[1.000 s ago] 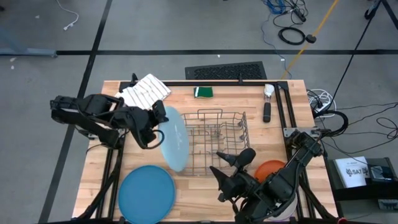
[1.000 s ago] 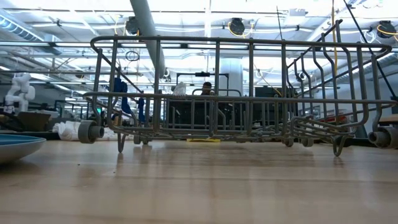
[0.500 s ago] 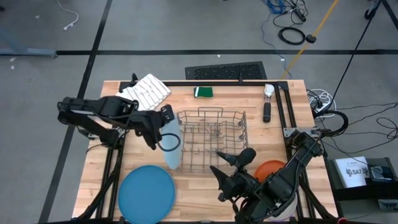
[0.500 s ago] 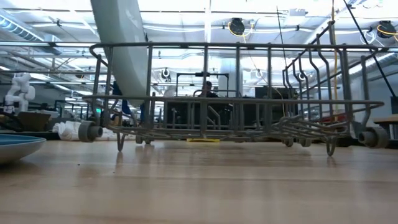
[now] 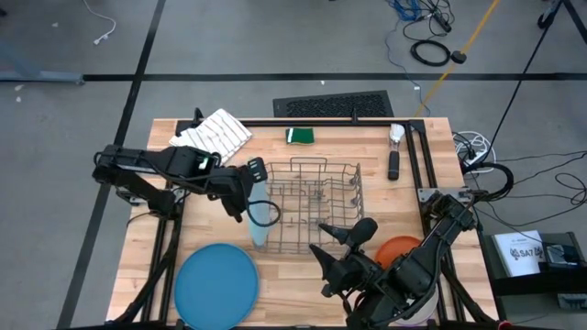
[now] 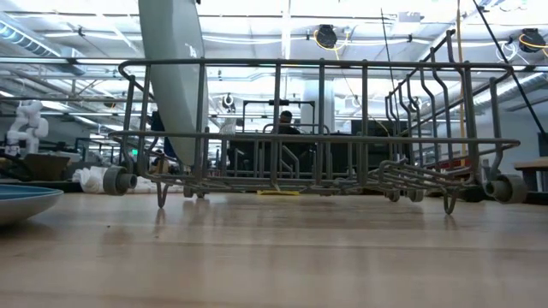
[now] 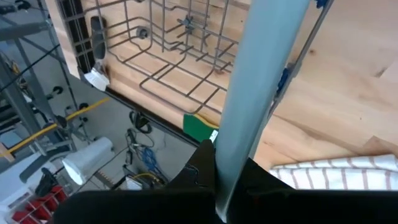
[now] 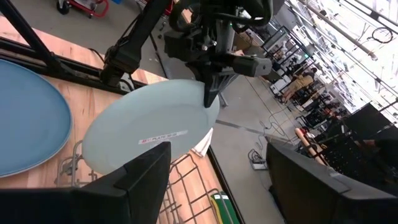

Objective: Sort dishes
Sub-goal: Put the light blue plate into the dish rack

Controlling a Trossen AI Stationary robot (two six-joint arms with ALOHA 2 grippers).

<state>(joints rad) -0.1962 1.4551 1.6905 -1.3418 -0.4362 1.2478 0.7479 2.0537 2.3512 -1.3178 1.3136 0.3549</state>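
Left claw clamped tight on the rim of a light blue plate, holding it on edge, nearly upright, at the left end of the wire dish rack. Seen from table height as a pale slab leaning slightly, lower edge down among the rack's wires at that end; whether seated in a slot or only resting against the bars cannot be told. Seen from the left wrist as a narrow pale band rising from between the fingers. Right claw spread wide and empty, waiting near the front of the surface beside the rack's near side.

Darker blue plate flat on the surface at front left, well apart from the rack. Orange plate flat at front right, partly hidden under the right arm. White striped cloth at the back left corner.

Likely handling: stiff, light plastic, smooth and probably slick, so prone to swivel in a pinch at one rim point. Thin edge suits a narrow grip at the rim, as here; for the flat plates, a hold on an overhanging or lifted rim rather than the face. Little breakage risk, but a tilted plate could slide along the wires or tip out if let go before settling between the bars.
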